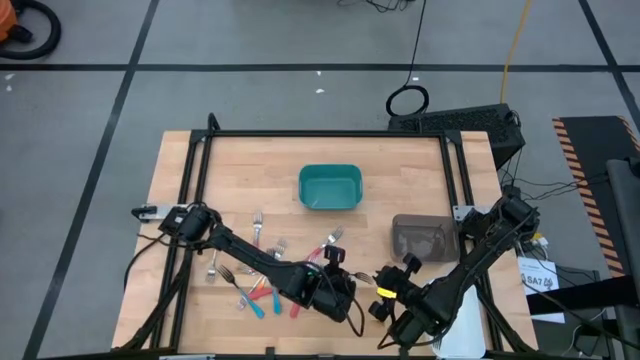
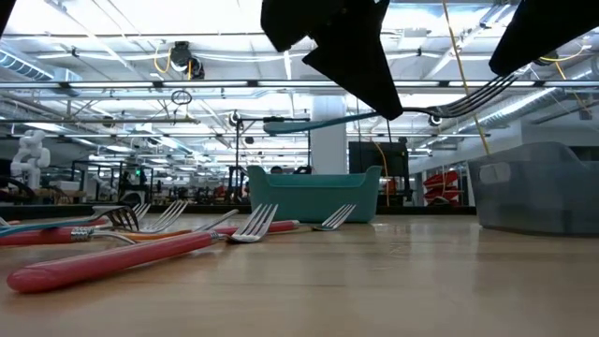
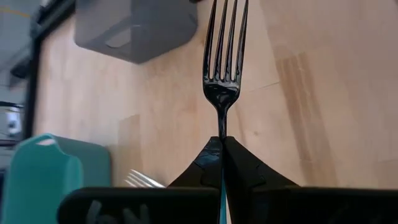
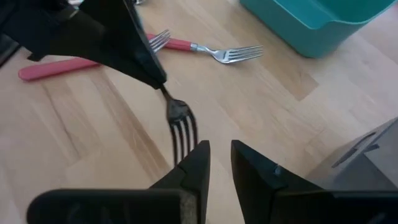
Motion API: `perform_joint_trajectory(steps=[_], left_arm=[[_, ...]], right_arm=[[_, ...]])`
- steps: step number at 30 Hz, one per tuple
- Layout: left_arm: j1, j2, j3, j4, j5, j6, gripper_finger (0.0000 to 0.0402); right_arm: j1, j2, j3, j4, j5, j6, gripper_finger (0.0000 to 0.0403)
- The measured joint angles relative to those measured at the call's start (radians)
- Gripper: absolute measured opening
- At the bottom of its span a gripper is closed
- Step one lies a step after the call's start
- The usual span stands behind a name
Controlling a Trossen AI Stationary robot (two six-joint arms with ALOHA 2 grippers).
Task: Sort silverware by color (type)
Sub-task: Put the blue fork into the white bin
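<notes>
My left gripper (image 3: 222, 142) is shut on a teal-handled fork (image 2: 318, 122), held in the air near the table's near edge. The tines (image 3: 224, 50) point toward my right gripper (image 4: 219, 149), which is only slightly open. In the right wrist view the tines (image 4: 183, 134) lie just outside one finger (image 4: 194, 167), not between the two. Several red, orange and teal forks (image 1: 258, 275) lie flat on the wood to the left. A red fork (image 4: 205, 48) lies close to the teal bin (image 1: 330, 187). My left gripper pinches the fork between its two fingers where the teal handle meets the metal neck (image 3: 222, 127). The fingers cross the fork at a slant. It is lifted clear and roughly level, handle (image 2: 299, 123) trailing behind, tines (image 2: 477, 94) ahead. Whether my right gripper touches the tines, I cannot tell.
The teal bin stands at the table's middle, toward the far side. A grey bin (image 1: 425, 237) sits to its right, near my right arm. Black frame rails (image 1: 200, 180) run along the table's left, right and far sides. Bare wood lies between the two grippers and the bins.
</notes>
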Motion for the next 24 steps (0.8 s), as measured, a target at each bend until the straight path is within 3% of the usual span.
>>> perform_joint_trajectory(steps=[18, 24], left_arm=[[-0.051, 0.000, 0.000, 0.002, -0.055, 0.295, 0.0001], [-0.072, 0.000, 0.000, 0.003, -0.055, 0.390, 0.0001]], right_arm=[[-0.045, 0.006, 0.000, 0.202, 0.001, -0.176, 0.0059], [-0.055, 0.025, 0.000, 0.238, -0.075, -0.238, 0.0059]])
